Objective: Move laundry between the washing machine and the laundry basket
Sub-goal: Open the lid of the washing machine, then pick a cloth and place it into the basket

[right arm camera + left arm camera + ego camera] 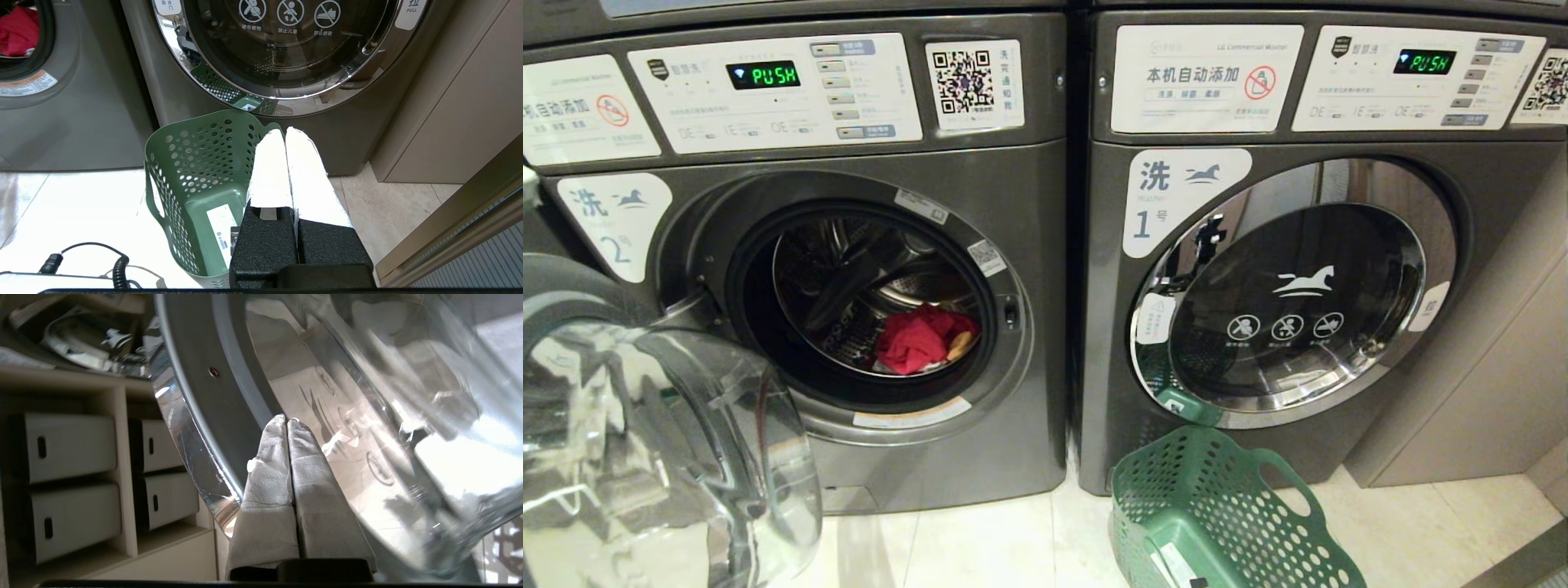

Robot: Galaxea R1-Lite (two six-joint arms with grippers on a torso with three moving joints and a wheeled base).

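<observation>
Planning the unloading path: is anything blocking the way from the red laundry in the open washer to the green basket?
Nothing visible does. The red laundry lies in the drum, the door swung aside to the left, and the green basket stands empty on the floor.

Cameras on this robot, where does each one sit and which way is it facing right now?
Head view: on the robot's head, facing forward and down at two washers, the left washer open with red laundry in its drum, the green basket on the floor; no arm shows.
Left wrist view: behind the left gripper, fingers shut, facing the glass of the open door.
Right wrist view: behind the right gripper, fingers shut, above the green basket, facing the closed washer.
Shared: head and right wrist views both show the basket and red laundry.
</observation>
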